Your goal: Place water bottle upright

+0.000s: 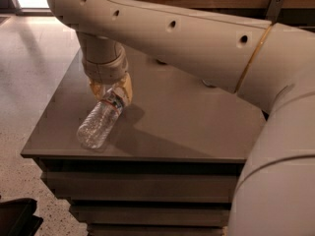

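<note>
The water bottle (98,121) is a small clear ribbed plastic bottle with a red-and-blue label band near its neck. It hangs tilted, base pointing down to the left, over the left front part of the grey table (187,117). My gripper (112,91) is shut on the bottle's neck end, and its tan fingers (127,87) straddle the neck. The cap is hidden between them. The base is at or just above the table top.
The large beige arm (197,38) crosses the upper and right part of the view. The table's front edge (133,157) is close under the bottle, with stacked ledges below. A speckled floor (29,73) lies left. A dark object (17,218) sits bottom left.
</note>
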### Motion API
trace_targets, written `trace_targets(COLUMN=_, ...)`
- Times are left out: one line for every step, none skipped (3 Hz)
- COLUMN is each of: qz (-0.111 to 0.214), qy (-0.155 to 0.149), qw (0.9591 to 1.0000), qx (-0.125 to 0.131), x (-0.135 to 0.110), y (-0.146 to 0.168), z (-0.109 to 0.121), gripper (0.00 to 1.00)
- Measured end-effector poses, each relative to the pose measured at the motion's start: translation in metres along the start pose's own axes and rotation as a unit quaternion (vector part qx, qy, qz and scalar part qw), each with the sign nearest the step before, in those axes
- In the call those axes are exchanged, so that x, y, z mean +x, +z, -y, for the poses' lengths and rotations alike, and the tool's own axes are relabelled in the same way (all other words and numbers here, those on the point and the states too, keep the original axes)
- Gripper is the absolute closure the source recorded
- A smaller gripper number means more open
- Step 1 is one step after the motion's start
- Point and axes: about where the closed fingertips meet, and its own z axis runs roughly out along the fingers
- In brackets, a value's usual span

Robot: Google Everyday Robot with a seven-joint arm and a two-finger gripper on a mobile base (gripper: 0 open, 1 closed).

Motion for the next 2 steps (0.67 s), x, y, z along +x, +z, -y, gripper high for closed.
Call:
trace_targets(qz=0.002, qy=-0.004, qw=1.0000, qx=-0.001, x=-0.001, y=-0.001, z=-0.001, gripper=1.00)
trace_targets(qz=0.033, qy=-0.020, qw=0.9993, qx=-0.004, x=-0.010, y=-0.020, z=0.001, gripper=1.00)
